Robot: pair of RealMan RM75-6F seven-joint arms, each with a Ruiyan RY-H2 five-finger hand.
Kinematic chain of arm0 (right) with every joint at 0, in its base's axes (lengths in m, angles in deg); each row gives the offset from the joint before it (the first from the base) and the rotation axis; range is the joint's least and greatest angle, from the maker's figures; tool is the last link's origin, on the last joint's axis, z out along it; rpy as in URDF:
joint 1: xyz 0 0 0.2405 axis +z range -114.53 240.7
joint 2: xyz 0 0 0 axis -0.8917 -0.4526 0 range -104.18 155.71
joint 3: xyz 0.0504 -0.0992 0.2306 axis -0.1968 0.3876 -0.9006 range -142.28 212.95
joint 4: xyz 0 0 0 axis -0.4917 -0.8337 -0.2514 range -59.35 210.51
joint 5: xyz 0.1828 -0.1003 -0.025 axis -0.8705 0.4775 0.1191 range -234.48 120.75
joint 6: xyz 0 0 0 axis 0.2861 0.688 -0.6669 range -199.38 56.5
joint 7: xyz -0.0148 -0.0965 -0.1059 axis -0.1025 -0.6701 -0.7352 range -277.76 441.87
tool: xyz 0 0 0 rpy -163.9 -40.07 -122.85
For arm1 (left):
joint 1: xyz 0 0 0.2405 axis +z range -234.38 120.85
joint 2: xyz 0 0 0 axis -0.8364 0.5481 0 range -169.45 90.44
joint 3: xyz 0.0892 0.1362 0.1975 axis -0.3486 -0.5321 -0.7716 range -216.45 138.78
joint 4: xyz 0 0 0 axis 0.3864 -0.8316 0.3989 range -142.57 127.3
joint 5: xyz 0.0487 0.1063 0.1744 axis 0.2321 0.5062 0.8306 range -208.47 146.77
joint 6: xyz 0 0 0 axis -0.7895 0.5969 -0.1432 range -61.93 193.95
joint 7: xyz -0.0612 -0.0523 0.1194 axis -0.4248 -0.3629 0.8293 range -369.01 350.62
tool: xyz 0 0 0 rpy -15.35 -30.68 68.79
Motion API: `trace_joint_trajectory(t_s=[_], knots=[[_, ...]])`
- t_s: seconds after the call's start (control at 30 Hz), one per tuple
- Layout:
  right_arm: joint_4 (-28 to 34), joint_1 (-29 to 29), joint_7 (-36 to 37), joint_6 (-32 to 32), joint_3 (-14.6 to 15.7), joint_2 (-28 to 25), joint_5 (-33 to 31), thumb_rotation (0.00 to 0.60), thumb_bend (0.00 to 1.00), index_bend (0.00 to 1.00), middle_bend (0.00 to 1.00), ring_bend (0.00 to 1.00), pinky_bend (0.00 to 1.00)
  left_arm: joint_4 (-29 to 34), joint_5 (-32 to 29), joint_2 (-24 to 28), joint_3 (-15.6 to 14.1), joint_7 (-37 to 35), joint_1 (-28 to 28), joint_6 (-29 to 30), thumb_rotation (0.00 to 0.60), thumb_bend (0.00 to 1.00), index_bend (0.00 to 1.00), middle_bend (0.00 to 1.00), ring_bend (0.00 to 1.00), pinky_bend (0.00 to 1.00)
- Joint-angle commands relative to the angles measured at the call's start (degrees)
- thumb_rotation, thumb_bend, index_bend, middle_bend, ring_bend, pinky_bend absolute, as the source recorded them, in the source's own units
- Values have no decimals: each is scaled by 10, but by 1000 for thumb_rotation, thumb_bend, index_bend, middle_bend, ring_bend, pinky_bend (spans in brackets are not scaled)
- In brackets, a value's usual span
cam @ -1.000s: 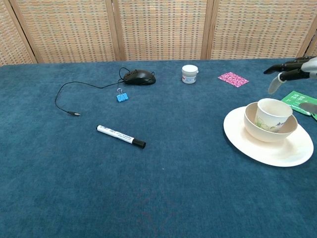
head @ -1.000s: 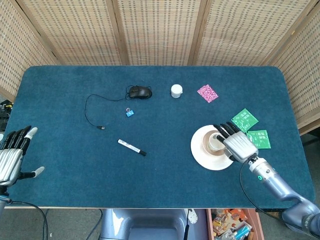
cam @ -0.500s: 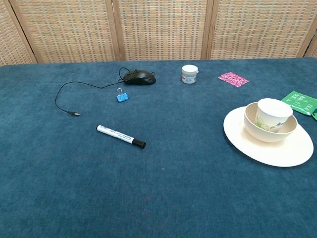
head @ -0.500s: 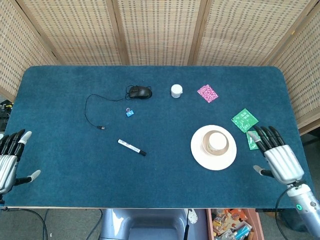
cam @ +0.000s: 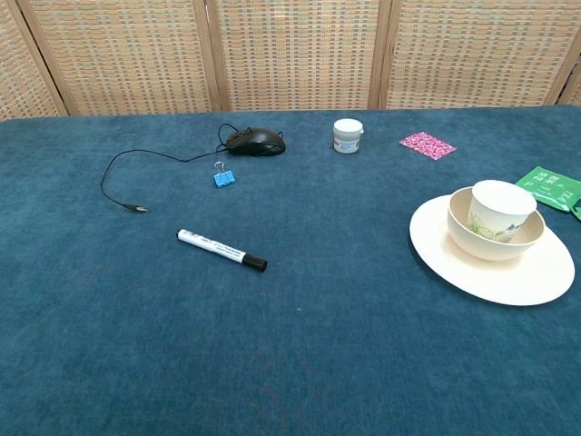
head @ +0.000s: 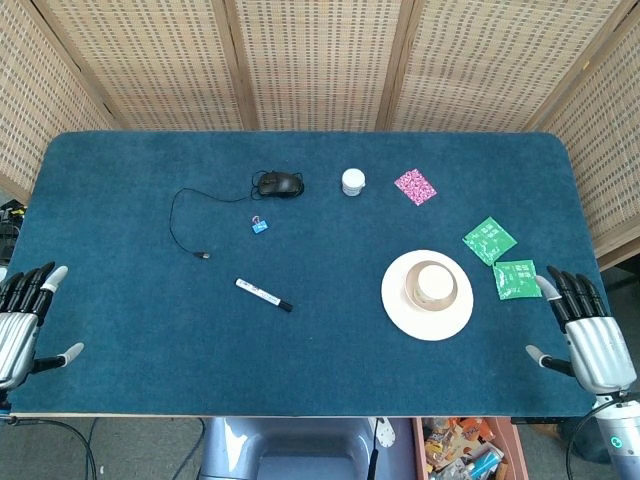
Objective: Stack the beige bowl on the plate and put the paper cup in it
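Observation:
A cream plate (head: 400,310) (cam: 445,259) lies on the right part of the blue table. The beige bowl (head: 410,284) (cam: 467,238) sits on it, and the paper cup (head: 433,284) (cam: 499,209) stands upright inside the bowl. My right hand (head: 585,330) is at the table's front right corner, well right of the plate, fingers spread and empty. At the front left edge my left hand (head: 22,320) is also spread and empty. Neither hand shows in the chest view.
A black mouse (head: 281,184) with its cable, a blue binder clip (head: 260,226), a marker (head: 264,295), a white jar (head: 353,181) and a pink packet (head: 415,186) lie on the table. Two green packets (head: 490,240) (head: 517,278) lie right of the plate.
My right hand has let go of the cup and drawn back from over the bowl to the front right corner. The left hand shifted slightly toward the table's front edge.

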Motion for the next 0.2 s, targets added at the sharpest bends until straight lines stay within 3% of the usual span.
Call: trace_joint_trajectory(t_s=[0.03,0.2], knots=[[-17,-7,22,-2,-6,6,-2,600,0,0,0,0,0,1,-1,0,0,0,0,0,600,0,0,0,0,0],[-25,-12,24,1,-13,8,-2,600,0,0,0,0,0,0,-6,4,1,-6,0,-6,600,0,0,0,0,0]])
